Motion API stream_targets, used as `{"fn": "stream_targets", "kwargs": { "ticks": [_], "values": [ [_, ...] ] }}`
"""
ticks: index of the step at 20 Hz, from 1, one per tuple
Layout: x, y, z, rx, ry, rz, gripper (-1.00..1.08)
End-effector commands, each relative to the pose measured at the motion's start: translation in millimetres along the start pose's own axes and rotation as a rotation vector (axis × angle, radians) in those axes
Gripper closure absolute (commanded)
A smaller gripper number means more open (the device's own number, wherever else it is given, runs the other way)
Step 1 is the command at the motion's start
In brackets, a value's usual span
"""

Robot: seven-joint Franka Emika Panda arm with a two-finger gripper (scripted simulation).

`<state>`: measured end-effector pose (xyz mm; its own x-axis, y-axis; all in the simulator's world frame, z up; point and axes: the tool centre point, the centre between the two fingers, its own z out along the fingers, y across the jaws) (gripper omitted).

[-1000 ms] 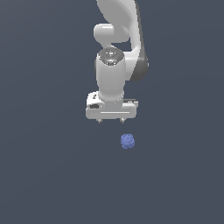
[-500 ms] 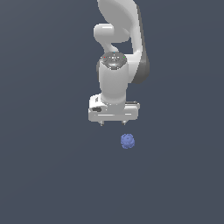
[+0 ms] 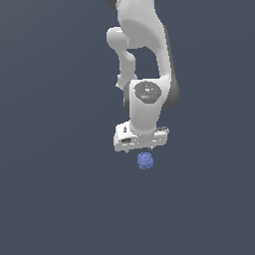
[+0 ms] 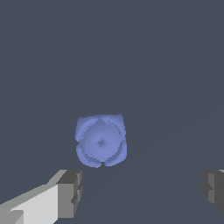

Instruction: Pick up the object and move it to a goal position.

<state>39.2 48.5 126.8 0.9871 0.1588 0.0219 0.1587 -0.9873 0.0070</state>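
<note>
- Resting on the grey floor (image 3: 60, 189), the ball (image 3: 145, 160) lies just ahead of the gripper (image 3: 141, 147), not yet between its fingers (image 4: 70, 192).
- It looks light and firm; its knobbly skin should give grip, though it may roll.
- Best hold: across its widest middle.
- Jaws stand wide apart, holding nothing.

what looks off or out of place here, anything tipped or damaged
Nothing stands out. The blue-violet ball lies alone and whole on the plain grey surface, bumpy but intact. The gripper is open, its fingers apart and not touching the ball.
</note>
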Motion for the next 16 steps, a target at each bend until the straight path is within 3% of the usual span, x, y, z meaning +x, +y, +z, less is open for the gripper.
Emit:
{"fn": "stream_targets", "kwargs": {
  "ticks": [1,8,16],
  "values": [
    [5,-12,14,0.002,-0.008,-0.031,-0.92],
    [11,-31,35,0.007,-0.020,-0.079,-0.92],
    [11,-32,43,0.008,-0.022,-0.081,-0.92]
  ]
}}
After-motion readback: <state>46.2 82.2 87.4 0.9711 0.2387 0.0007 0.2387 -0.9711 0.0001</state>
